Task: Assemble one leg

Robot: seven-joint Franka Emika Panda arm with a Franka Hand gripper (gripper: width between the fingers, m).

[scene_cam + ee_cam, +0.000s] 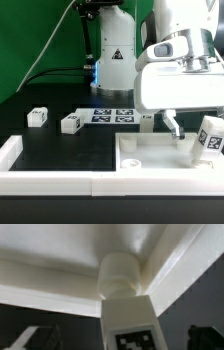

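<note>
A leg (130, 317), a white post with a black-and-white tag, lies between my fingers in the wrist view. Its round peg end (122, 274) points into a corner of the white panel (60, 258). My gripper (118, 339) is open. The dark fingers (32, 339) stand well off the leg on both sides, with a gap on each. In the exterior view the gripper (182, 130) hangs over the right end of the panel (150, 160), and the tagged leg (208, 136) leans there, tilted. I cannot tell if the peg sits in a socket.
Two more legs (38, 116) (70, 122) lie on the black table at the exterior view's left. The marker board (112, 115) lies behind the panel. A white raised wall (12, 150) runs along the front left. The robot base (112, 60) stands at the back.
</note>
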